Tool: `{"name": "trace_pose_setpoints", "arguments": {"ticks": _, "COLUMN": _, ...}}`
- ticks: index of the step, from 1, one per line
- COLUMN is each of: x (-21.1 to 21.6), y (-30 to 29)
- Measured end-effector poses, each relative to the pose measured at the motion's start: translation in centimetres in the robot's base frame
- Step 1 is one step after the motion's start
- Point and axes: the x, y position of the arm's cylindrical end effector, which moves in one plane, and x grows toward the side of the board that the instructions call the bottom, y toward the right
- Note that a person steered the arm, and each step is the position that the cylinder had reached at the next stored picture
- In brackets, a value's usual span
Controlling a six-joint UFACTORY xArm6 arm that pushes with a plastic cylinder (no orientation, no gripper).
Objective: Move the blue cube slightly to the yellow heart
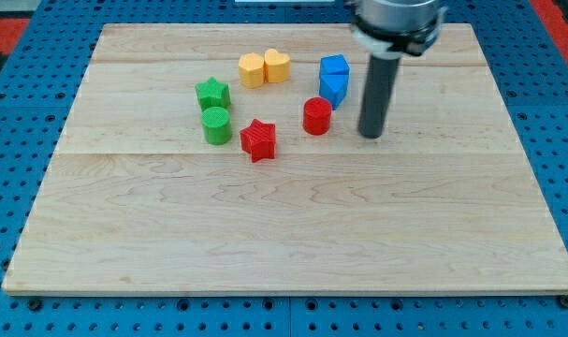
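Upper centre of the frame, the blue cube (pixel 334 79) sits right of the yellow heart (pixel 277 65), a gap between them. No gripper on this arm, just a rod; my tip (pixel 371 135) stands to the cube's lower right, apart from it. Best to come round to the cube's right face and nudge gently left, clear of the red cylinder (pixel 316 116).

Inspector: Condition of the blue cube (pixel 334 79)?

Clerk: Blue block standing upright on the desk (pixel 284 225), toward the view's right of the yellow heart (pixel 277 65), near it but apart.

Inspector: And the yellow heart?

Clerk: Pale yellow, lobes toward the view's top, lying flat, toward the view's left of the blue cube.
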Motion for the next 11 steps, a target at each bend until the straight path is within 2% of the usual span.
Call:
{"name": "trace_pose_setpoints", "arguments": {"ticks": 1, "x": -2.3, "y": 5.3}}
{"name": "trace_pose_setpoints", "arguments": {"ticks": 3, "x": -2.4, "y": 11.7}}
{"name": "trace_pose_setpoints", "arguments": {"ticks": 5, "x": -2.8, "y": 11.8}}
{"name": "trace_pose_setpoints", "arguments": {"ticks": 7, "x": -8.0, "y": 12.4}}
{"name": "trace_pose_setpoints", "arguments": {"ticks": 8, "x": -9.0, "y": 10.4}}
{"name": "trace_pose_setpoints", "arguments": {"ticks": 9, "x": -7.9, "y": 7.7}}
{"name": "trace_pose_setpoints", "arguments": {"ticks": 11, "x": -9.8, "y": -1.0}}
